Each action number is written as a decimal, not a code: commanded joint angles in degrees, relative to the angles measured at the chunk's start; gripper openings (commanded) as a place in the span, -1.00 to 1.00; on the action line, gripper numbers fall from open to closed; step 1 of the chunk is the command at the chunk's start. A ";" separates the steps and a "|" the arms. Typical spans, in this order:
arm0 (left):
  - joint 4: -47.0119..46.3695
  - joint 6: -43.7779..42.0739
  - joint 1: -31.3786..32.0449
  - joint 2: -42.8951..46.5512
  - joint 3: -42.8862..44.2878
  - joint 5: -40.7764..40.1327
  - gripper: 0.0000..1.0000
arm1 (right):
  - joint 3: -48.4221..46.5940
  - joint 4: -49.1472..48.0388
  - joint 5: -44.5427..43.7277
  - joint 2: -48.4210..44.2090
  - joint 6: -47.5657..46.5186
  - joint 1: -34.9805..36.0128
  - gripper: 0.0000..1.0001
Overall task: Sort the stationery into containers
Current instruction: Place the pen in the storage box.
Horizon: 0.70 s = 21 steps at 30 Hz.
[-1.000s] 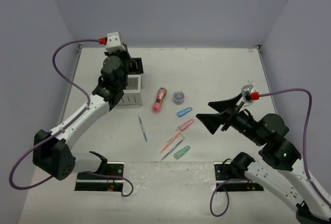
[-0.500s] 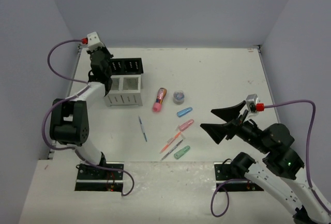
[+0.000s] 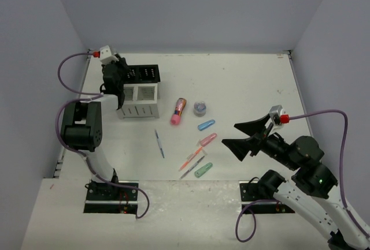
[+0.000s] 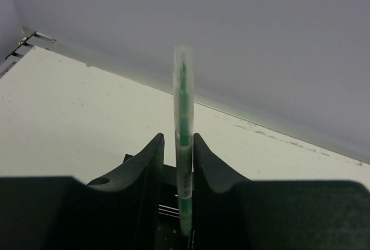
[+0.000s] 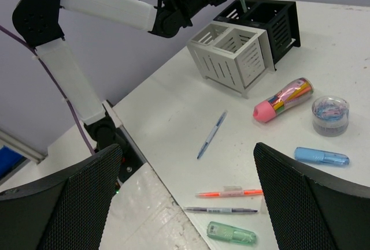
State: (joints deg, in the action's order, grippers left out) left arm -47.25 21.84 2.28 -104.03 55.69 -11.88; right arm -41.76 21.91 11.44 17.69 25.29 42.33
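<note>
My left gripper point(image 3: 118, 75) is at the back left, over the black slotted rack point(image 3: 144, 73) of the organiser. In its wrist view the gripper point(image 4: 177, 141) is loosening around a green pen point(image 4: 184, 117) held upright, with its lower end down at the rack's slots. The white slatted box point(image 3: 139, 102) adjoins the rack. On the table lie a blue pen point(image 3: 159, 143), pink patterned tube point(image 3: 178, 111), clear round tub with blue contents point(image 3: 200, 108), blue capsule point(image 3: 206, 125), pink capsule point(image 3: 207, 140), orange pen point(image 3: 191, 159), grey pen point(image 3: 192, 168) and green capsule point(image 3: 203, 170). My right gripper point(image 3: 230, 134) is open and empty, above the table right of them.
The right wrist view shows the organiser point(image 5: 231, 53), the blue pen point(image 5: 211, 134), the tube point(image 5: 283, 100), the orange pen point(image 5: 228, 192) and the green capsule point(image 5: 231, 234) near the table's front edge. Grey walls close in the back and both sides.
My left arm has folded back and its wrist has come down and shifted left. My right gripper has drifted slightly down and towards the front.
</note>
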 commanded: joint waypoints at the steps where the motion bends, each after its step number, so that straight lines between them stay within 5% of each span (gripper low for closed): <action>1: -0.29 1.98 -0.26 2.42 -0.48 1.79 -0.02 | -0.34 -0.72 0.67 1.09 -1.57 0.13 0.98; 7: 6.20 3.34 -0.26 10.13 -0.52 -2.05 0.95 | -0.68 -0.64 0.41 2.96 -1.90 0.13 0.98; 11: 19.84 5.66 -0.26 16.89 3.72 -7.39 1.00 | -0.22 -0.32 -7.53 5.30 0.88 0.14 0.98; 17: 61.44 19.61 -0.26 30.39 13.45 -6.09 1.00 | -3.44 4.24 -20.15 19.19 10.68 0.13 0.98; 21: 58.81 17.64 0.08 46.25 0.30 8.15 1.00 | -6.92 7.77 -26.14 26.70 17.03 0.21 0.98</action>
State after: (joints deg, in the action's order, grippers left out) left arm 1.67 37.10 2.28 -69.99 64.71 -14.88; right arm -44.64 25.24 -4.75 38.66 34.26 42.35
